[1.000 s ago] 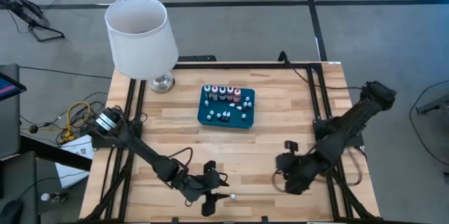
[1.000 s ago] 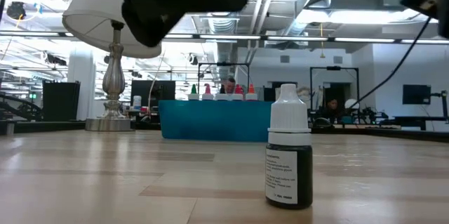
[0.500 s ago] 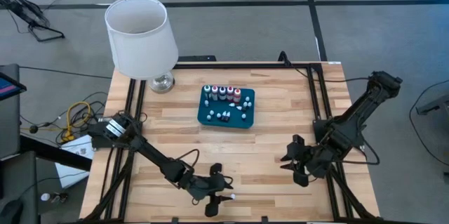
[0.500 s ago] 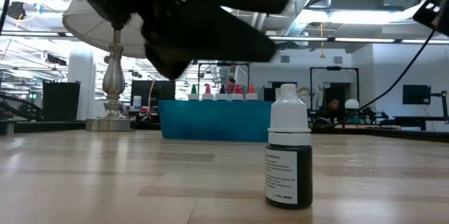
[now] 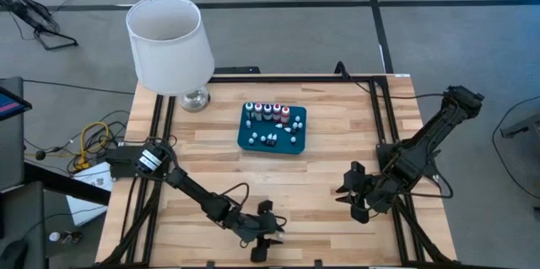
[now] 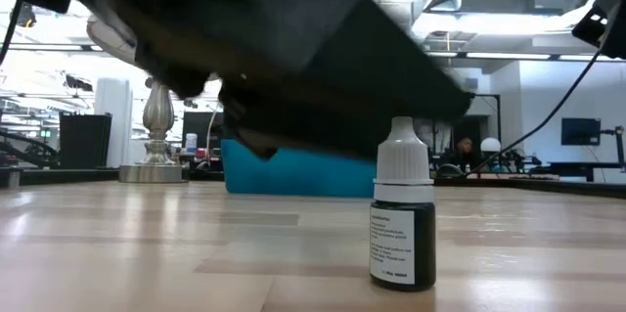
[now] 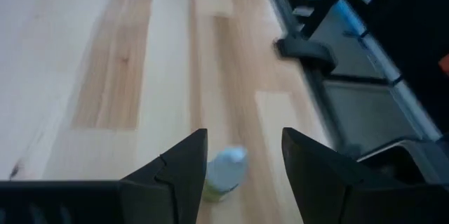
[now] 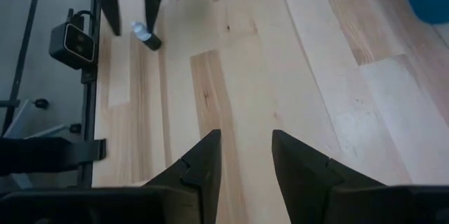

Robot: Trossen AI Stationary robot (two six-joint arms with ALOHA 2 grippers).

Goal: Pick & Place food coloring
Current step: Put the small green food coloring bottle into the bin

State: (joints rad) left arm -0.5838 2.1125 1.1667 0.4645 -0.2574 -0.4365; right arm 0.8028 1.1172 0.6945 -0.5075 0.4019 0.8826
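A single dark food coloring bottle (image 6: 402, 216) with a white cap stands upright near the front edge of the surface (image 5: 321, 176), well apart from the teal tray (image 5: 272, 139) holding the other small bottles. The left gripper (image 7: 242, 155) hovers over it, fingers spread, bottle between them but untouched. Closing off-centre could topple it off the edge. The right gripper (image 8: 245, 155) waits released at right; a lamp (image 5: 169, 45) stands far back
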